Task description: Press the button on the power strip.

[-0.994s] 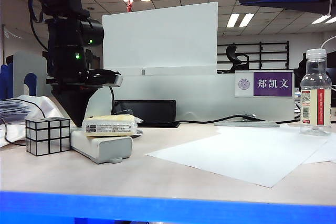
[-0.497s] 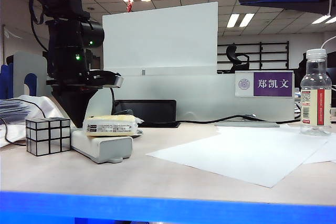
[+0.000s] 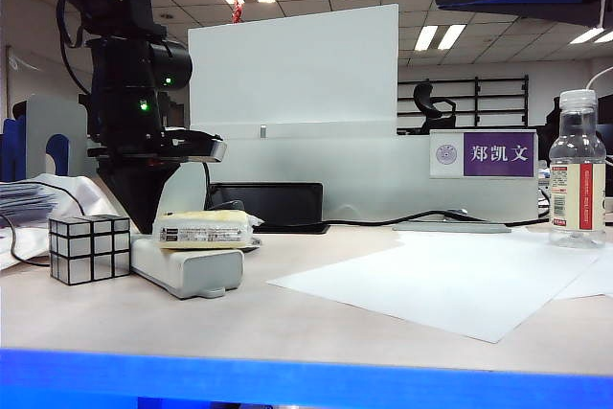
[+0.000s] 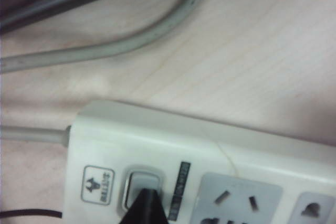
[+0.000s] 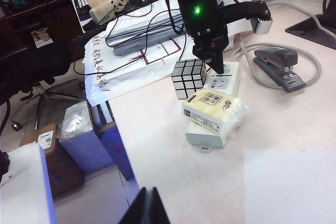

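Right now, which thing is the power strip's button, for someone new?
On the table's left stands the mirrored cube; beside it lies the power strip. At its cord end, beneath the left gripper, sits the button: a framed square beside sockets.

Black left arm [image 3: 124, 93], green lights, black pointed claw [image 4: 145, 208]

We see a pale wood-grain table [image 3: 287, 318] carrying a long grey-white plastic power strip [image 3: 182, 270], a silver mirrored puzzle cube [image 3: 89, 248] and white paper sheets [image 3: 450, 280]. A clear plastic bottle [image 3: 576, 171] stands at its far right. A grey stapler [image 5: 278, 66] lies beside a looping grey cable [image 5: 310, 59].
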